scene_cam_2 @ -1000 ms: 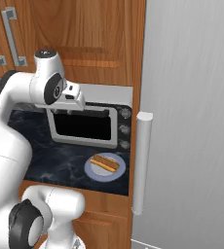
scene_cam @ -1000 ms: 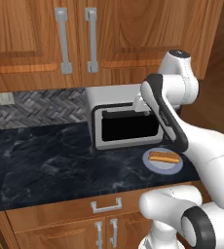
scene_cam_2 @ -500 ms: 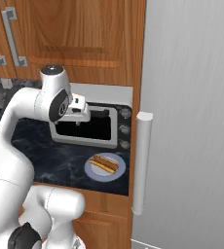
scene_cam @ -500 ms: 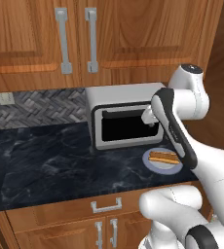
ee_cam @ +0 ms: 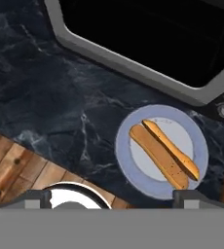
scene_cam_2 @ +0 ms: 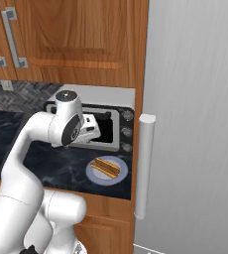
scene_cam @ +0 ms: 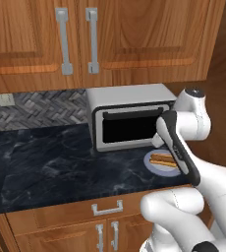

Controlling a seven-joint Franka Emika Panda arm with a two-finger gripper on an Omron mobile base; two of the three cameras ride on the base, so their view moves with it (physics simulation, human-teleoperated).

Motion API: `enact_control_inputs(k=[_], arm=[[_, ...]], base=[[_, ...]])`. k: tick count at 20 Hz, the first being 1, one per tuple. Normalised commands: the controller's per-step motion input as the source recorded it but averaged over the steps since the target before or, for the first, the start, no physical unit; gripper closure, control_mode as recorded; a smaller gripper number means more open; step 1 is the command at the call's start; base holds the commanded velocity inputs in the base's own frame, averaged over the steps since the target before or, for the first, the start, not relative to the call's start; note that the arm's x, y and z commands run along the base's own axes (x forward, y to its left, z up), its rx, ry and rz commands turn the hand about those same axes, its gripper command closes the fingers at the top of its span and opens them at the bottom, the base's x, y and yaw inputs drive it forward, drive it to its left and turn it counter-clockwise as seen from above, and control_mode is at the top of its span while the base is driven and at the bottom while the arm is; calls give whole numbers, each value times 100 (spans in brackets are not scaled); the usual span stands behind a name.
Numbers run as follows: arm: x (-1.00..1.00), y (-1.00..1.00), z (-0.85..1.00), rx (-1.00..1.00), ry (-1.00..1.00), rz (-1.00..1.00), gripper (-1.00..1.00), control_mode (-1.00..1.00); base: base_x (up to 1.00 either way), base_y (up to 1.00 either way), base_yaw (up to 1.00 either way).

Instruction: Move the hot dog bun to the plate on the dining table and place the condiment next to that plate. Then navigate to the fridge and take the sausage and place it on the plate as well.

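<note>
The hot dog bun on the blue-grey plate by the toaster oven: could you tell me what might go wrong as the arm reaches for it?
The hot dog bun lies diagonally, so the open gripper may straddle it badly. The blue-grey plate sits close to the toaster oven, so the hand could bump its door. The bun is split lengthwise, so a squeeze might crush it.
</note>
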Motion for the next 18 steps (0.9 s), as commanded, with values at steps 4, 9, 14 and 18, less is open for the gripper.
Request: enact_control_inputs(k=[4,9,14,18], arm=[[0,-25,-61,-12,0,25,-100,-100],[8,-14,-50,-9,0,18,-100,-100],[23,-14,-37,-6,0,10,-100,-100],[41,-14,-26,-2,7,3,-100,-100]], base=[[0,0,0],[0,0,0],[0,0,0],[0,0,0]])
